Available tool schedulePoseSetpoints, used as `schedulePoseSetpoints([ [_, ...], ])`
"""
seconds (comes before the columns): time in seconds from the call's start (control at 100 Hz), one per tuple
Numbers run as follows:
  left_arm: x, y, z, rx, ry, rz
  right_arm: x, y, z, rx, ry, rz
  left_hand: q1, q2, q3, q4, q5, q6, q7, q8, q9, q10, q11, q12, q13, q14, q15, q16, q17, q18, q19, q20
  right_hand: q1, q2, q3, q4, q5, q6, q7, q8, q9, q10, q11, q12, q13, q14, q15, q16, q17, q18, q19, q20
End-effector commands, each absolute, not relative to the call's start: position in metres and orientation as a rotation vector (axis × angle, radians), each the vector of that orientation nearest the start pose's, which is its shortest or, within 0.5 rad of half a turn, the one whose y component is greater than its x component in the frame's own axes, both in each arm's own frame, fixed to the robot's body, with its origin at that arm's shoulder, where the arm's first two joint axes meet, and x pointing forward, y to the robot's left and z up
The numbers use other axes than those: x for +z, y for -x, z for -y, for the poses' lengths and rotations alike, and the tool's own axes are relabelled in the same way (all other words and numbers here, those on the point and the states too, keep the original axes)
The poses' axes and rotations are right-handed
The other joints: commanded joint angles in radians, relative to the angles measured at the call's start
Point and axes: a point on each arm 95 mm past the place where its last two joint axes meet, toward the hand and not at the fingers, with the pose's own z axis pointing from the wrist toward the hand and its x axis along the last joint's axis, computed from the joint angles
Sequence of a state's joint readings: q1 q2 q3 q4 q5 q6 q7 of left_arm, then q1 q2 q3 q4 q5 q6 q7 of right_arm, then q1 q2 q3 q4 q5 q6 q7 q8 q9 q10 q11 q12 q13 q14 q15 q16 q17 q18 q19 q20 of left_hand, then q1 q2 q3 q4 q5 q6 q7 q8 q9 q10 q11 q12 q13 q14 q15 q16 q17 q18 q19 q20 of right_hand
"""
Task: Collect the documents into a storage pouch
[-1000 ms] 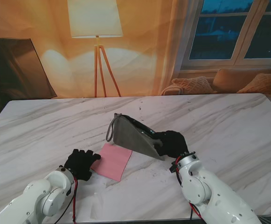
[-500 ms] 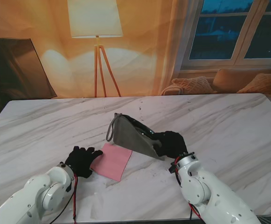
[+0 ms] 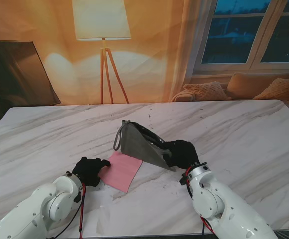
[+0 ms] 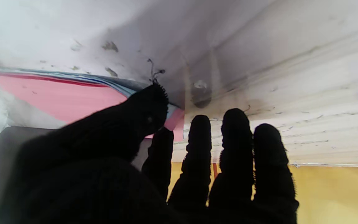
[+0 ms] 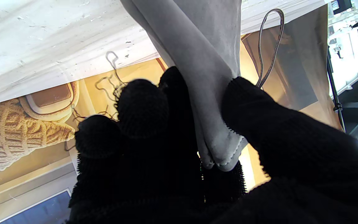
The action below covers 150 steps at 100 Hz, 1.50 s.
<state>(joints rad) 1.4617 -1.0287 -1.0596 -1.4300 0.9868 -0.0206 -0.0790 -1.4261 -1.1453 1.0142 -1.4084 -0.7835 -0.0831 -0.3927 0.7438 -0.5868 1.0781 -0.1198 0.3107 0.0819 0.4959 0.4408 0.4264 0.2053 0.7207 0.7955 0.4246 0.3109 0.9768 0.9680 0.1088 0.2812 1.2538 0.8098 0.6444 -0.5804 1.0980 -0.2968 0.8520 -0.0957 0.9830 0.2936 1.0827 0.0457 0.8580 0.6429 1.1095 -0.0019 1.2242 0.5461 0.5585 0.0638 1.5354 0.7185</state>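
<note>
A grey felt pouch with a cord loop stands propped up at the table's middle, its mouth facing up and to my right. My right hand is shut on its near corner; the right wrist view shows the pouch pinched between thumb and fingers. A pink document lies flat in front of the pouch. My left hand rests at the document's left corner. In the left wrist view the thumb sits over the edge of the pink document, with the other fingers straight and apart.
The white marble table stretches wide on both sides. A floor lamp, a dark screen and a sofa with cushions stand beyond the far edge.
My left hand has slid forward and slightly right, onto the corner of the pink document. The right hand and pouch have stayed put.
</note>
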Motion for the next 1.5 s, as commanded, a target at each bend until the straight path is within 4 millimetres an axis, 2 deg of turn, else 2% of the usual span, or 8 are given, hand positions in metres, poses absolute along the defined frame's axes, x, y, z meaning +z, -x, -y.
schedulePoseSetpoints([
  [0.0,-0.384,-0.408,-0.007,-1.279,1.259,-1.776,-0.34,-0.415,-0.047,1.821,-1.218,-1.248,0.032,0.022,0.019,-0.003,0.032,-0.019,0.025,0.01,0.05,-0.002,0.034,0.042,0.045,-0.001,0.041,0.021,0.014,0.007,0.026,0.031,-0.002,0.039,-0.011,0.009,0.004,-0.012,0.018,0.006,0.001,0.033,0.022,0.003,0.002,-0.038,-0.016,-0.01,-0.01,-0.012,0.008,-0.009],
  [0.1,-0.385,-0.41,-0.006,-1.297,1.266,-1.762,-0.34,-0.415,-0.047,1.82,-1.226,-1.245,0.083,0.023,-0.036,-0.079,0.089,-0.024,0.066,0.006,0.112,0.001,0.007,0.196,0.067,0.007,0.068,0.032,0.029,0.007,0.031,0.046,-0.002,0.039,-0.011,0.009,0.004,-0.012,0.018,0.006,0.001,0.034,0.022,0.003,0.002,-0.038,-0.016,-0.011,-0.01,-0.012,0.008,-0.009],
  [0.38,-0.388,-0.411,-0.006,-1.324,1.277,-1.747,-0.34,-0.415,-0.047,1.819,-1.233,-1.244,0.157,0.015,-0.134,-0.116,0.258,-0.006,0.146,0.022,0.246,0.002,-0.031,0.309,0.131,0.018,0.138,0.055,0.076,0.016,0.06,0.077,-0.002,0.039,-0.012,0.009,0.004,-0.012,0.018,0.006,0.0,0.034,0.022,0.003,0.002,-0.037,-0.016,-0.011,-0.01,-0.012,0.008,-0.009],
  [0.61,-0.387,-0.409,-0.006,-1.357,1.314,-1.707,-0.34,-0.415,-0.047,1.819,-1.238,-1.246,0.164,0.109,-0.24,-0.111,0.358,-0.036,0.219,-0.022,0.266,0.021,-0.056,0.301,0.114,0.056,0.103,0.035,0.048,0.025,0.043,0.087,-0.003,0.038,-0.012,0.009,0.004,-0.012,0.018,0.006,0.0,0.035,0.022,0.003,0.003,-0.037,-0.016,-0.011,-0.01,-0.012,0.008,-0.009],
  [0.86,-0.383,-0.404,-0.006,-1.393,1.362,-1.637,-0.34,-0.414,-0.047,1.819,-1.244,-1.249,0.36,0.235,-0.505,-0.092,0.437,-0.029,0.31,-0.067,0.344,0.024,-0.113,0.288,0.104,0.092,0.046,-0.016,0.026,0.035,0.029,0.071,-0.002,0.039,-0.012,0.009,0.004,-0.013,0.018,0.006,0.0,0.034,0.022,0.003,0.003,-0.037,-0.016,-0.011,-0.01,-0.012,0.008,-0.009],
  [1.13,-0.374,-0.401,-0.006,-1.443,1.396,-1.567,-0.341,-0.413,-0.048,1.815,-1.252,-1.247,0.436,0.283,-0.623,-0.063,0.41,-0.037,0.496,0.091,0.377,0.036,0.016,0.307,0.129,0.096,0.104,0.007,0.033,0.034,0.042,0.097,-0.001,0.039,-0.011,0.009,0.003,-0.013,0.018,0.006,0.0,0.034,0.022,0.003,0.003,-0.037,-0.016,-0.011,-0.01,-0.012,0.008,-0.009],
  [1.31,-0.362,-0.395,-0.008,-1.484,1.402,-1.508,-0.341,-0.413,-0.048,1.814,-1.254,-1.248,0.419,0.259,-0.584,-0.062,0.411,-0.035,0.516,0.217,0.397,0.063,0.124,0.321,0.168,0.087,0.185,0.059,0.047,0.038,0.062,0.152,-0.001,0.04,-0.012,0.009,0.005,-0.012,0.018,0.006,0.0,0.034,0.022,0.003,0.003,-0.037,-0.016,-0.011,-0.01,-0.012,0.008,-0.009],
  [1.49,-0.345,-0.39,-0.011,-1.54,1.381,-1.465,-0.342,-0.413,-0.048,1.816,-1.257,-1.248,0.285,0.16,-0.345,-0.081,0.469,-0.048,0.519,0.242,0.47,0.078,0.187,0.316,0.248,0.089,0.253,0.08,0.104,0.065,0.093,0.205,-0.001,0.039,-0.012,0.009,0.004,-0.011,0.018,0.006,0.0,0.035,0.021,0.003,0.003,-0.037,-0.016,-0.011,-0.01,-0.012,0.008,-0.009],
])
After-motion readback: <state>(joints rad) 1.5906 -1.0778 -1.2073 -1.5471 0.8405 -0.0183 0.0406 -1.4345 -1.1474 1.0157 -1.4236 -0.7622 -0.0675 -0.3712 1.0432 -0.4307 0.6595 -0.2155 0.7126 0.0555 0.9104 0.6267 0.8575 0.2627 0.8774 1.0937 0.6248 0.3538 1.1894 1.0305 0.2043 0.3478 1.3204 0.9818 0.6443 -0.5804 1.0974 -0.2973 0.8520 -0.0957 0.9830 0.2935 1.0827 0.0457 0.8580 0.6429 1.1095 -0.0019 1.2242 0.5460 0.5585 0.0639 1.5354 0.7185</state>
